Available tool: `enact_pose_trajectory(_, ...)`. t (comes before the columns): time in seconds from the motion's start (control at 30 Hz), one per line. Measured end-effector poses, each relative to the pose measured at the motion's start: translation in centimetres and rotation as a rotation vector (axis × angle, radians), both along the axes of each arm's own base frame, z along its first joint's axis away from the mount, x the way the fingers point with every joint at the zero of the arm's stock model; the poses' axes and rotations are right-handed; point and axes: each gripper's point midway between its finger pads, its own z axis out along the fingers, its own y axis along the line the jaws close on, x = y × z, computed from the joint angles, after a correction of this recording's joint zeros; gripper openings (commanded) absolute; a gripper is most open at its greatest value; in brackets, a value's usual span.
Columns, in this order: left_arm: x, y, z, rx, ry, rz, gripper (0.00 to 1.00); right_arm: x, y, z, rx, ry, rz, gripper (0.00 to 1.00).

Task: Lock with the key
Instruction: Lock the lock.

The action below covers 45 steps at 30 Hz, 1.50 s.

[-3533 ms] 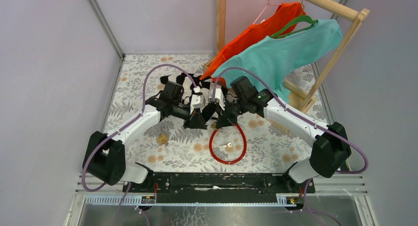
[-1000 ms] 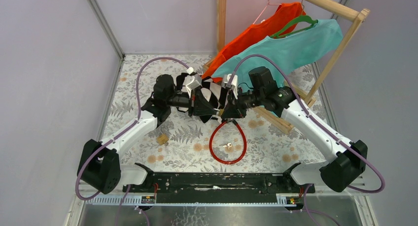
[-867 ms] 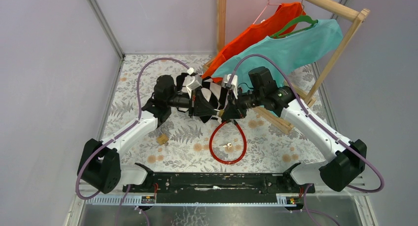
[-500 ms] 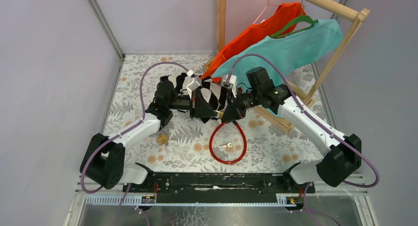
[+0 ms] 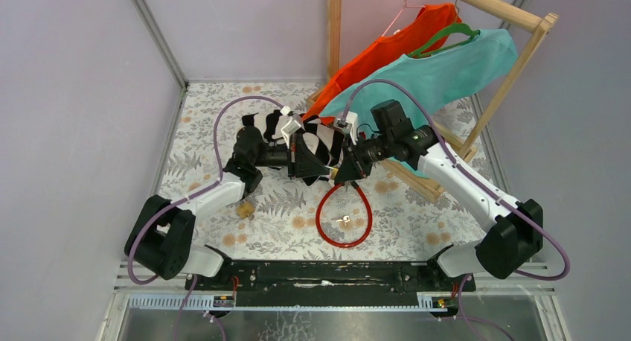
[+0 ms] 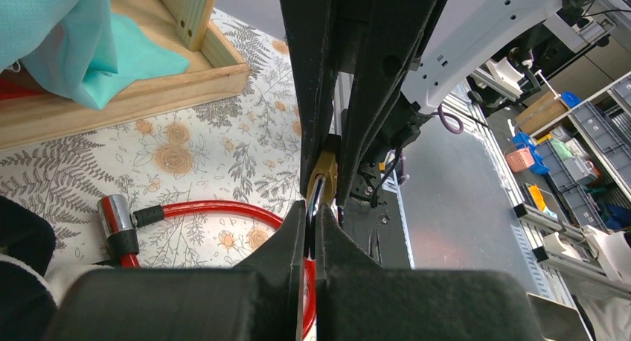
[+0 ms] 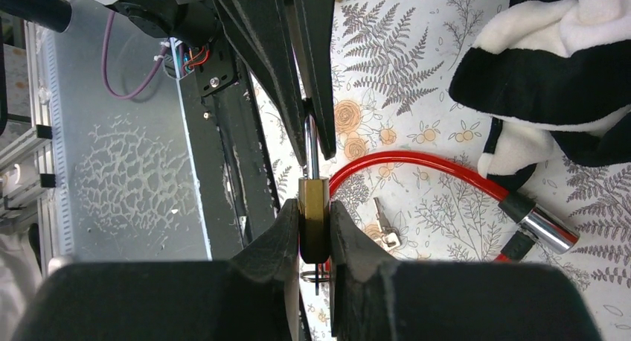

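A small brass padlock [image 7: 313,216] hangs in the air between my two grippers, above the floral table. My right gripper [image 7: 314,205] is shut on its brass body. A key [image 7: 315,278] with a ring sticks out of the body's underside. My left gripper [image 6: 311,208] is shut on the steel shackle [image 6: 316,194], with the brass body [image 6: 325,173] just beyond its tips. In the top view both grippers, left [image 5: 325,170] and right [image 5: 341,170], meet tip to tip. A second key [image 7: 383,226] lies on the table.
A red cable loop [image 5: 344,216] with a metal end [image 7: 547,229] lies below the grippers, around the loose key [image 5: 344,220]. A black-and-white plush [image 5: 316,136] sits behind them. A wooden rack [image 5: 513,58] with orange and teal shirts stands back right. A small brown object [image 5: 244,208] lies left.
Since the earliest frame both wrists have risen and turned, still joined at the padlock. Over the last second the grippers hardly moved; the arms' elbows shifted slightly.
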Motion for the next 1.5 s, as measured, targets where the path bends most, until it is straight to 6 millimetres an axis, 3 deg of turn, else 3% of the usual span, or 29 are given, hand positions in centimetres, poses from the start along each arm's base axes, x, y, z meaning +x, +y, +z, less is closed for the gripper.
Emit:
enact_pose_trajectory(0.37,-0.6,-1.0,-0.2,-0.011,0.014,-0.027,0.0,-0.8,-0.9,0.0,-0.06,0.079,-0.02,0.0)
enact_pose_trajectory(0.87,-3.3,-2.3,-0.9,0.003,0.029,-0.14,0.0,-2.8,-1.8,-0.5,-0.101,0.144,0.029,0.0)
enact_pose_trajectory(1.13,-3.6,-2.4,-1.3,0.032,-0.016,-0.171,0.2,-2.8,-2.3,-0.9,-0.112,0.064,0.086,0.0)
enact_pose_trajectory(1.5,-4.1,-1.8,-0.2,0.038,-0.156,-0.198,0.59,-1.5,-2.7,-0.5,-0.09,-0.266,0.154,0.0)
